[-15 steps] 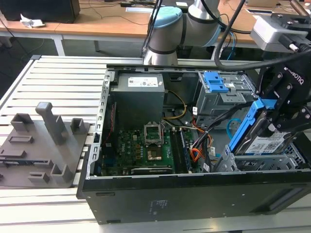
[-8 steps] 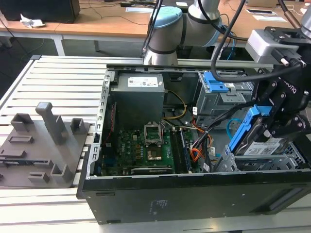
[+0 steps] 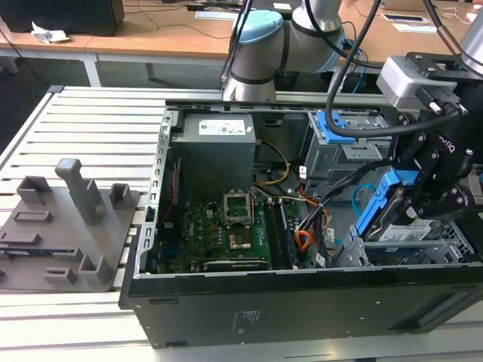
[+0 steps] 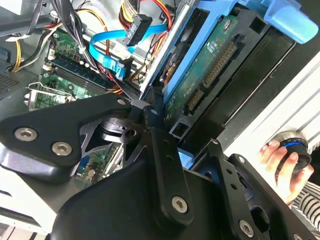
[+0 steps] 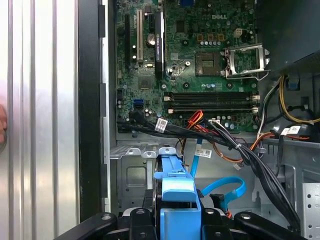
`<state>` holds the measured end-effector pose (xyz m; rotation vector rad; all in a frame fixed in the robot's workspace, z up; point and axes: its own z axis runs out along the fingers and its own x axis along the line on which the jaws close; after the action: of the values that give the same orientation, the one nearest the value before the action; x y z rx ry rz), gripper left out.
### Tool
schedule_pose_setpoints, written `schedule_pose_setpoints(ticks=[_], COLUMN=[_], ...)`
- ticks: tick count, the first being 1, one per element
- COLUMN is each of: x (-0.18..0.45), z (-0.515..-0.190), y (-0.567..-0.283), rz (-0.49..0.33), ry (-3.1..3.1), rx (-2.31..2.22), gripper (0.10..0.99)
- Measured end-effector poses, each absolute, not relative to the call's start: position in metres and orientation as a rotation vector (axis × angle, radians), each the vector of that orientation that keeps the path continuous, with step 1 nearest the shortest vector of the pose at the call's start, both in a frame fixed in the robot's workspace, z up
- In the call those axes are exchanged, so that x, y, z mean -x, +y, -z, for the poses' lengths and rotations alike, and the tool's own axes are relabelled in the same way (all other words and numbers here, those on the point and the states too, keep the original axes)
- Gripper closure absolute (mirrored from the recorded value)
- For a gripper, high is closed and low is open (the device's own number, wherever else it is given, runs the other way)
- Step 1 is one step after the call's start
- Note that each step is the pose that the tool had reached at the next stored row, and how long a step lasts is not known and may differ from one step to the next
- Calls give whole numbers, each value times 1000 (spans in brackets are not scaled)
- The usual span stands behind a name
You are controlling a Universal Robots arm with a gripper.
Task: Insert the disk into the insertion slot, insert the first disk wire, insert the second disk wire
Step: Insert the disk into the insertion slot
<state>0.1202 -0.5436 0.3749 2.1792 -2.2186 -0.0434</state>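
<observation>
- Disk (image 3: 398, 228) clamped in gripper (image 3: 413, 207), tilted over slot (image 3: 456, 243).
- Risk: its edge may catch slot wall and jam.
- Loose cables (image 5: 245, 151) nearby could snag.

Black cables (image 5: 250, 156), blue cable (image 5: 227, 180) crowd room beside disk (image 5: 177, 189).

Upper centre, the arm (image 3: 260, 45) shows silver tubes, pale-blue joint caps and draped black cables (image 3: 341, 60). At right, its black gripper (image 3: 419, 207) has linkage bars with silver screws (image 4: 179, 204).
</observation>
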Motion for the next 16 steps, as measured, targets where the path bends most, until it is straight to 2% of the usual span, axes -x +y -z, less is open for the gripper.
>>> schedule_pose_setpoints(ticks=[3, 4, 10, 12, 13, 14, 16], x=[-120, -120, -120, -120, -120, -120, -120], z=[-375, -375, -375, -375, -375, -375, -375], y=[-544, -544, -544, -544, -544, -544, -544], rz=[43, 43, 43, 43, 43, 43, 43], ry=[-2219, -2219, -2219, -2219, -2219, -2218, -2218], rx=[-2179, -2179, -2179, -2179, -2179, -2179, -2179], gripper=[710, 647, 659, 788, 910, 969, 980])
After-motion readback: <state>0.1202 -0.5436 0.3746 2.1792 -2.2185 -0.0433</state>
